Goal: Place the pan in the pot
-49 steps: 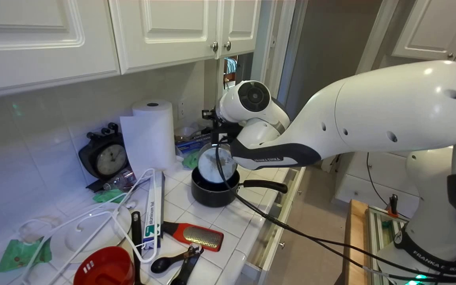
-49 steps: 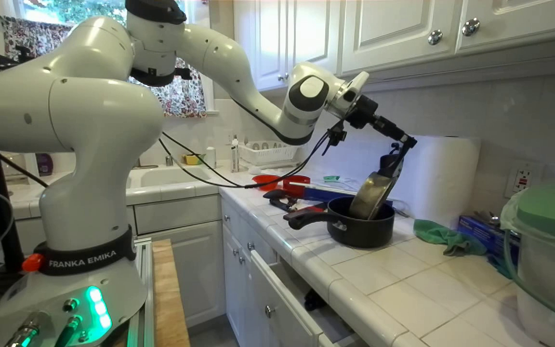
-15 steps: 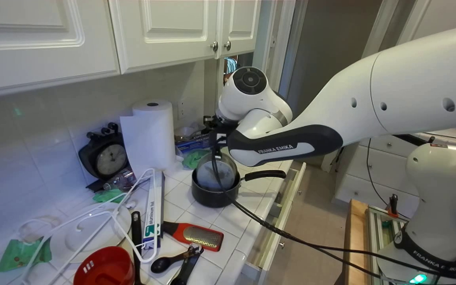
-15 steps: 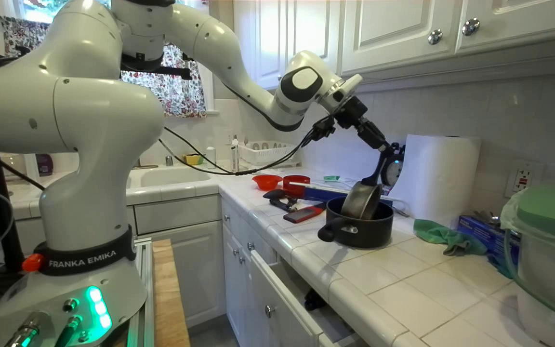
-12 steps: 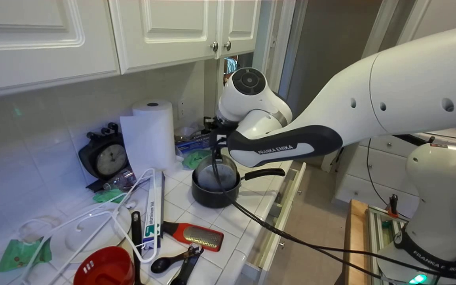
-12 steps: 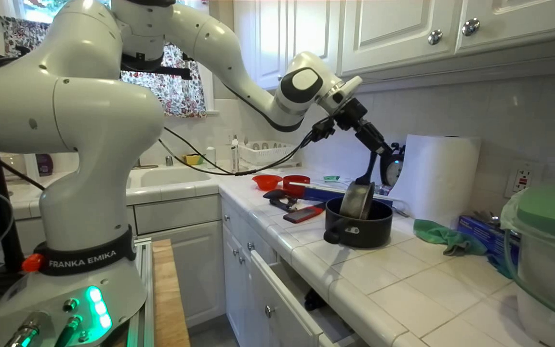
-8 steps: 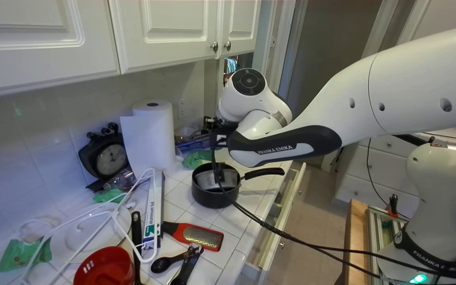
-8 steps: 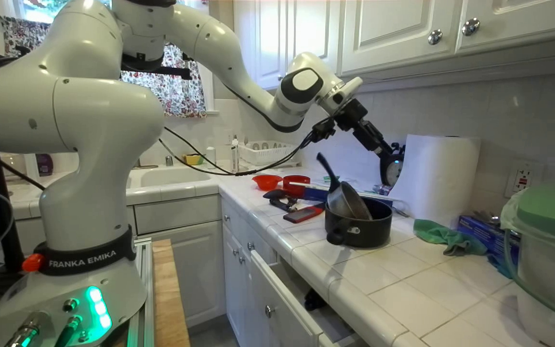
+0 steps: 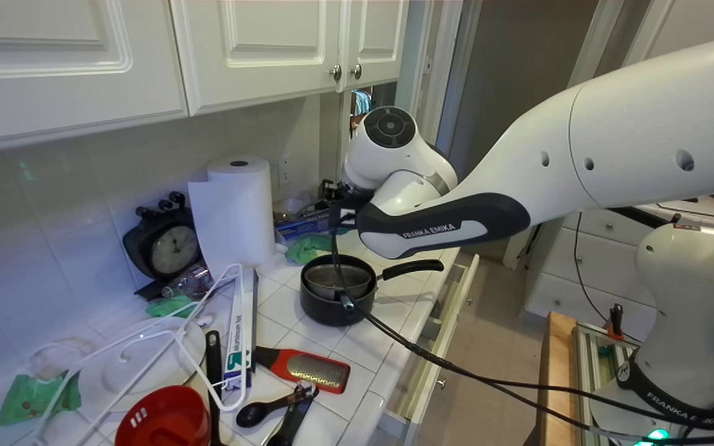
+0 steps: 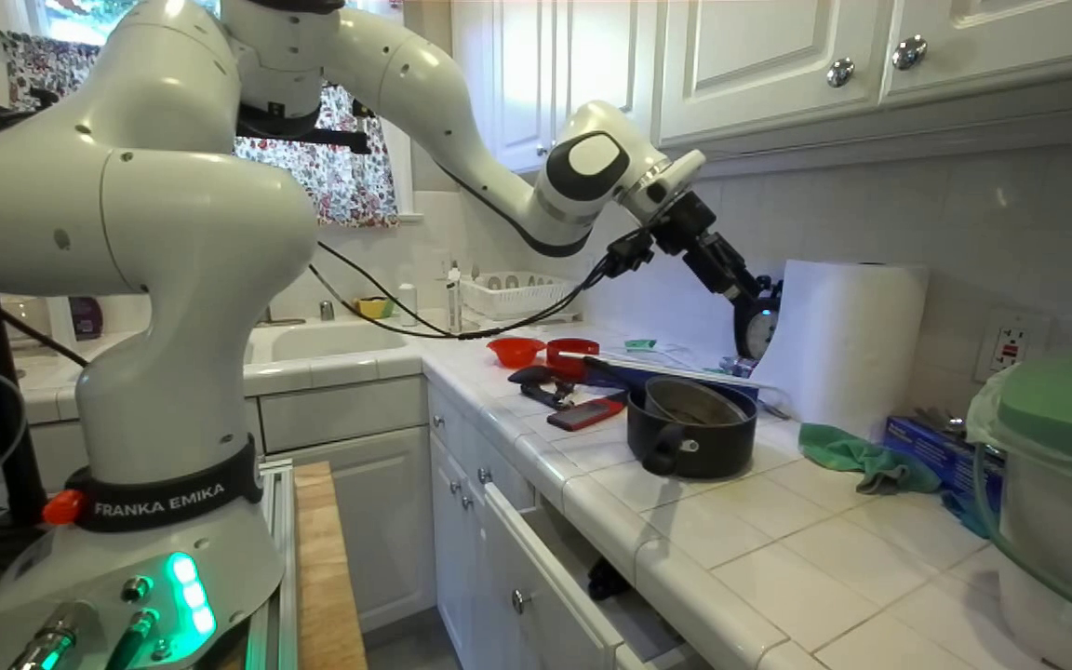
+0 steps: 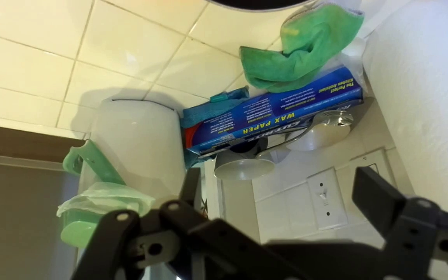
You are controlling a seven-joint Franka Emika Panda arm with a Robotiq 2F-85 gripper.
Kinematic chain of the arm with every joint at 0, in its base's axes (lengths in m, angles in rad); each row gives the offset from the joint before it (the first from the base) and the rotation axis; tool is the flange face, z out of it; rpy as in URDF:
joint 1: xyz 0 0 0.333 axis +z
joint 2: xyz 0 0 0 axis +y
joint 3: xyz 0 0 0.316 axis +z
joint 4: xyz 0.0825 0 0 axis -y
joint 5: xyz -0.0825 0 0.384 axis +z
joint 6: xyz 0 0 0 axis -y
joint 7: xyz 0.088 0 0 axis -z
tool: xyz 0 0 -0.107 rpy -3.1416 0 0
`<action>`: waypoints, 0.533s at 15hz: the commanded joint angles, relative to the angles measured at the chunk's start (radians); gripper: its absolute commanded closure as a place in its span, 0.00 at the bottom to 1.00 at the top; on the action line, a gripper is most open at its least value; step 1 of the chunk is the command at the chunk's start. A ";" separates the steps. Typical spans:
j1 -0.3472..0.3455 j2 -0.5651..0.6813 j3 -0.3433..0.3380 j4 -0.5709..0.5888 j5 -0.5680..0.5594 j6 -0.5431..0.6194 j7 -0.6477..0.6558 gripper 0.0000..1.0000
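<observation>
The silvery-grey pan (image 9: 318, 277) (image 10: 690, 402) sits inside the black pot (image 9: 326, 313) (image 10: 717, 453), its open side up and slightly tilted. Its dark handle reaches out over the pot's rim, on the side of the red grater. Part of the pan is behind the robot's cable in an exterior view. My gripper (image 11: 280, 184) stands open in the wrist view, fingers wide apart with the wall and other things behind them. In an exterior view the gripper (image 10: 739, 294) hangs above the pot, apart from pan and handle. The wrist view does not show the pan.
A paper-towel roll (image 10: 852, 354) and a black clock (image 9: 168, 248) stand near the gripper. Around the pot lie a red grater (image 9: 313, 368), a foil box (image 9: 242, 328) and a green cloth (image 11: 305, 50). A wax paper box (image 11: 282, 111) lies by the wall; a drawer (image 10: 536, 586) stands pulled out below.
The gripper has opened and let go of the pan's handle. The pan has tipped from nearly upright down into the pot, its handle swinging away from the gripper. The arm has shifted and the hand has turned.
</observation>
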 commanded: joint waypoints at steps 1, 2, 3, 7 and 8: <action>-0.003 -0.098 0.006 0.005 -0.008 -0.060 0.008 0.00; 0.000 -0.129 0.004 0.002 -0.011 -0.085 -0.002 0.00; 0.002 -0.154 -0.001 0.000 -0.013 -0.103 -0.007 0.00; -0.009 -0.292 -0.011 0.002 -0.039 -0.198 -0.063 0.00; -0.020 -0.331 -0.008 -0.001 -0.046 -0.203 -0.094 0.00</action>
